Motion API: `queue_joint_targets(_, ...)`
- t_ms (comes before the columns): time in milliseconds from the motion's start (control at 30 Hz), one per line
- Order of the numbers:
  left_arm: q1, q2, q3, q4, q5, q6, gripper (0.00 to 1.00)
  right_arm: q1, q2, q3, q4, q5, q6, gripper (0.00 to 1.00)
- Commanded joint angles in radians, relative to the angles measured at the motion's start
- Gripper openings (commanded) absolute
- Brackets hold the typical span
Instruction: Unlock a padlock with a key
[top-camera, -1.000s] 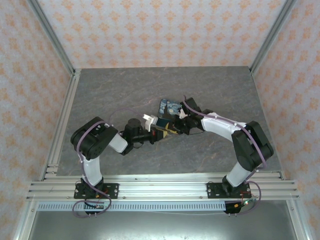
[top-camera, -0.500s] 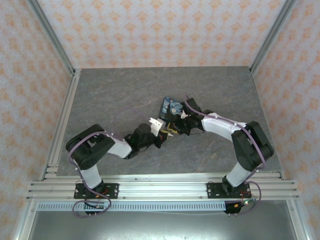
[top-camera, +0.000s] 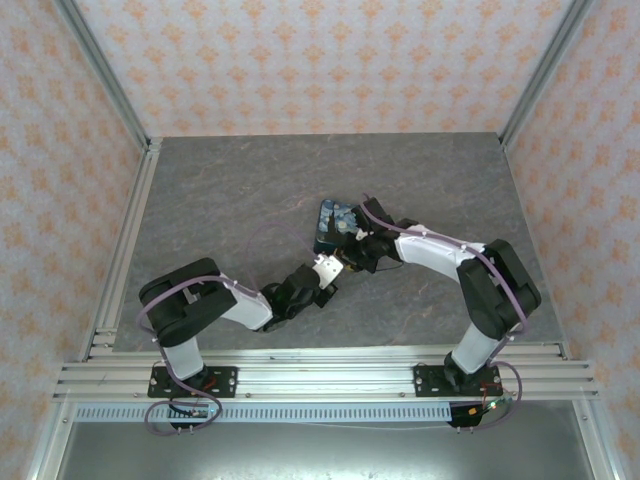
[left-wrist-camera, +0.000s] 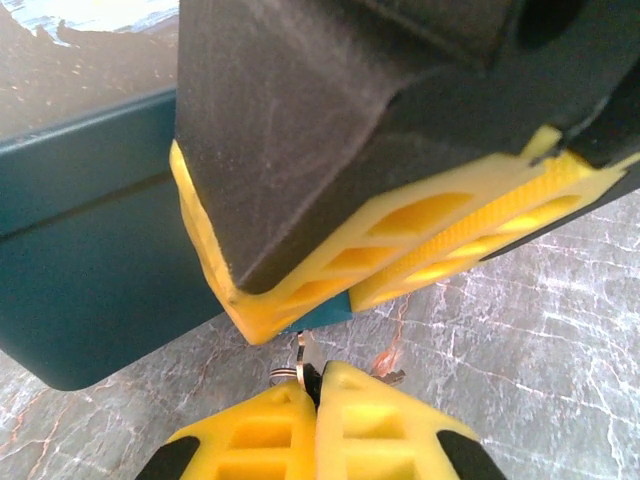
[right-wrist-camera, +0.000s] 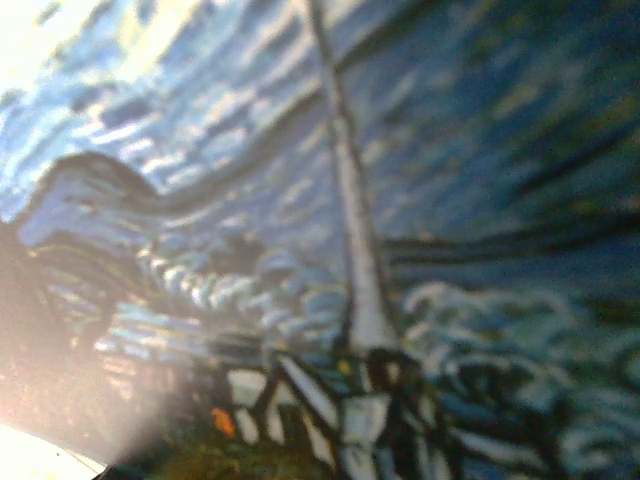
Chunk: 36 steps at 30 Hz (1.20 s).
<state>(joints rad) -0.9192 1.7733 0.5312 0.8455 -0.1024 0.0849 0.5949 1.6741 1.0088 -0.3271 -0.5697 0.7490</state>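
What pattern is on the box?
The box has painted blue swirls; right wrist view shows best.

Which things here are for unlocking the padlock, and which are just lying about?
For the job: thin silver metal piece, likely the key, pinched in the left gripper; right gripper close by.
Lying about: blue swirl-painted rectangular box; grey marbled table.

Grey marbled tabletop (top-camera: 250, 170), evenly lit. Behind it and on both sides, walls (top-camera: 330, 60) papered pale pink with orange motifs. Along its edges, aluminium rails (top-camera: 320, 378).
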Motion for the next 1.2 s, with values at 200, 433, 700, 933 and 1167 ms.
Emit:
queue_joint_targets(200, 0.01, 0.075, -0.011, 0.248, 0.158, -0.127, 0.0, 0.055, 0.035, -0.006, -0.009, -0.073, 0.098, 0.27)
queue_joint_targets(433, 0.039, 0.087, -0.022, 0.273, 0.189, -0.162, 0.0, 0.055, 0.007, -0.02, 0.0, -0.027, 0.112, 0.37)
queue_joint_targets(700, 0.046, 0.111, -0.021, 0.291, 0.192, -0.185, 0.0, 0.055, -0.059, -0.024, -0.043, 0.066, 0.1, 0.43)
queue_joint_targets(933, 0.056, 0.114, -0.022, 0.293, 0.194, -0.2, 0.0, 0.056, -0.131, -0.012, -0.119, 0.172, 0.061, 0.44)
queue_joint_targets(1167, 0.06, 0.119, -0.02, 0.29, 0.188, -0.207, 0.0, 0.066, -0.13, 0.033, -0.199, 0.241, 0.01, 0.44)
